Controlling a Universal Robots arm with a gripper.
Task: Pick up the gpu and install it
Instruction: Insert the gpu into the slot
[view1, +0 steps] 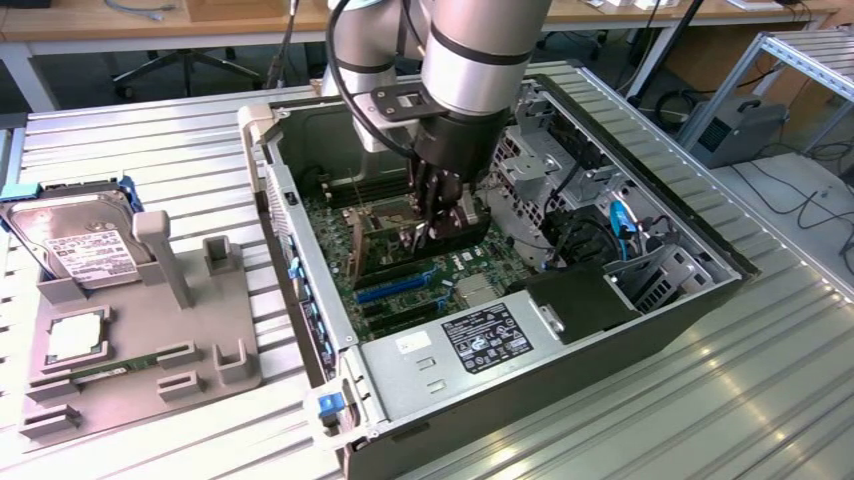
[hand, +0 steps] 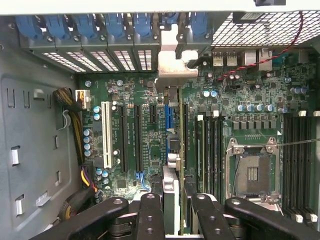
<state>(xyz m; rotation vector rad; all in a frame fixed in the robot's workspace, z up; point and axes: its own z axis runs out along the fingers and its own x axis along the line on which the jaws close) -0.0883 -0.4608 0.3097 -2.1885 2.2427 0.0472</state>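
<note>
The black two-fingered gripper (hand: 172, 210) is clamping the gpu (hand: 171, 200), a thin flat card seen edge-on, partway closed around it. The card is standing upright over the green motherboard (hand: 150, 145) inside the open grey computer case (view1: 641, 330), its silvery metal bracket pointing toward the rear slots.

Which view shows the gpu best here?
The wrist view: the gpu runs edge-on from the gripper over the motherboard slots. In the exterior view the gpu is mostly hidden beneath the gripper.
</note>
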